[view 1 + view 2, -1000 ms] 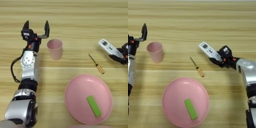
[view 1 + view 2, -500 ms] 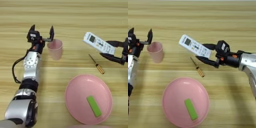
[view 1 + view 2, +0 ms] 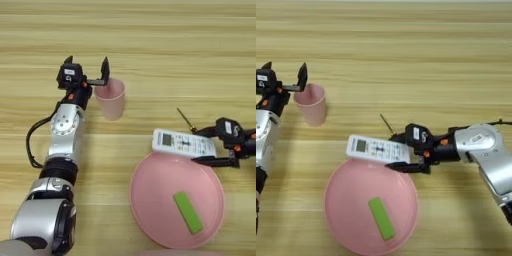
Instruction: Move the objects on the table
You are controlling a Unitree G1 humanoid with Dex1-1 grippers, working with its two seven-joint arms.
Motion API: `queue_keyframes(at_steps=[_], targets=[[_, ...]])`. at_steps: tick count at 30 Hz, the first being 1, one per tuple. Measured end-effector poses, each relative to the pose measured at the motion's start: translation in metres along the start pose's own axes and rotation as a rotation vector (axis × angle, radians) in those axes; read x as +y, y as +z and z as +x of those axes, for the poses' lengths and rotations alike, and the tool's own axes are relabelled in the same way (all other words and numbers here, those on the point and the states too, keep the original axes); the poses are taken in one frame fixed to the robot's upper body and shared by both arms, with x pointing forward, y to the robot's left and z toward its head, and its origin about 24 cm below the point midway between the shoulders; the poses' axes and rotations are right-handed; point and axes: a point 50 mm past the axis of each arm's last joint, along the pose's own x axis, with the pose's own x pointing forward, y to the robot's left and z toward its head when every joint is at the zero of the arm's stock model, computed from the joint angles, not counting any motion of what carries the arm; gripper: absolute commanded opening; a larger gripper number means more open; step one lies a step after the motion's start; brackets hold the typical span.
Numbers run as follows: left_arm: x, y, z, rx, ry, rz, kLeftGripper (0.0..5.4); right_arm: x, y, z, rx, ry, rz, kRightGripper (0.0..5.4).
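Remote (image 3: 183, 143): slim white, small screen at its left end, held level by the right claw (image 3: 406, 152) at its right end. Hangs over the upper rim of the pink plate (image 3: 150, 215); whether it touches the rim, can't tell.
Cup (image 3: 110, 98): pale pink, upright on the tabletop (image 3: 150, 45), well up-left of the plate.
Right claw: black fingers clamped on the remote's right end, one above, one below. Arm reaches in from the right edge.
Left claw (image 3: 86, 70): fingers wide apart, pointing up the tabletop. Right finger sits at the cup's left rim; cup isn't between the fingers, it's off to their right.
Extras: green bar (image 3: 188, 212) lying in the plate, lower right. Thin screwdriver (image 3: 387, 124) on the wood just above the right claw, partly hidden.
Step in hand: looks like two jobs at once. Right side is mid-carry w/ the remote, prob heading for a set-down on or near the plate. Left side is lining up on the cup, no grasp yet.
Next, right: lower gently, keep the remote flat, then let go. Mind the plate rim and the green bar.
Next, left: shift claw right so the cup wall sits between the fingers, then close. Risk: that near finger nudges the light cup and tips it.
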Motion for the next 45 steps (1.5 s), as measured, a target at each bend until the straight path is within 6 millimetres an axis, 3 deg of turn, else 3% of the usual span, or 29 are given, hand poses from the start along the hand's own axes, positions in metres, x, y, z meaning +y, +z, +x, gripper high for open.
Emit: queue_keyframes(at_steps=[6,16,28,39,45], targets=[[-0.001,-0.001,0.0,0.005,-0.004,0.0,5.4,0.007,-0.006,0.008,0.049,0.096,0.0,2.91],[-0.002,-0.001,0.0,0.006,-0.008,0.002,5.4,0.014,-0.006,0.024,0.047,0.145,-0.007,2.91],[-0.003,-0.001,0.0,0.007,-0.009,0.003,5.4,0.017,-0.022,0.036,0.121,0.15,0.02,2.91],[-0.003,-0.001,0.0,0.007,-0.011,0.004,5.4,0.016,-0.022,0.039,0.107,0.143,0.02,4.2],[-0.003,-0.001,0.0,0.007,-0.012,0.005,5.4,0.011,-0.007,0.033,0.029,0.116,-0.008,4.85]])
